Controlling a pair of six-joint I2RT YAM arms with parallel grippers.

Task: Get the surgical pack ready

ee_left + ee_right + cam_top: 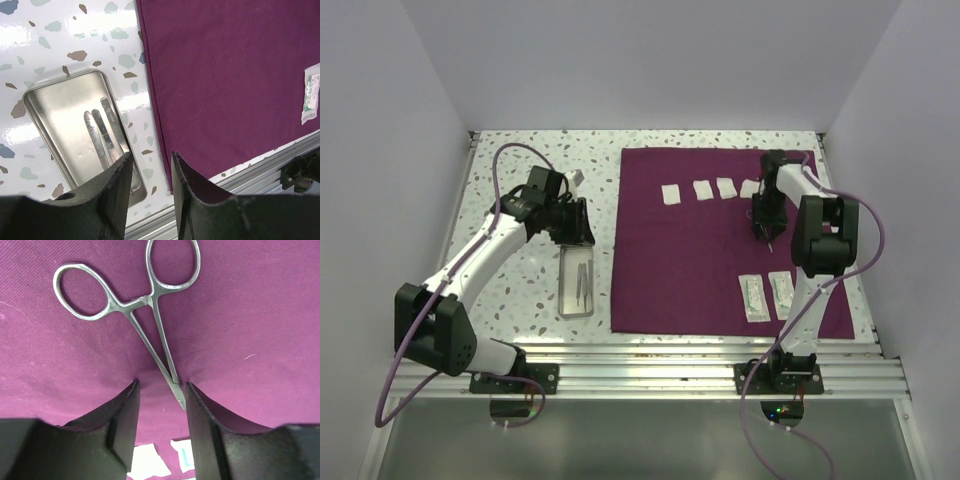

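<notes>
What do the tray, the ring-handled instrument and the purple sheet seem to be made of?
Tray: probably steel, with a satin shine; it reflects the light softly.
Ring-handled instrument: polished metal, likely steel; bright glints run along its rings.
Purple sheet: woven cloth, matt; fine weave lines and small lint show up close.

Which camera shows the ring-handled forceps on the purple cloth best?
Right wrist: the forceps lie close-up on the cloth, rings to tips, tips between the fingers of the right gripper. Top external mostly hides them under that gripper; left wrist misses them.
</notes>
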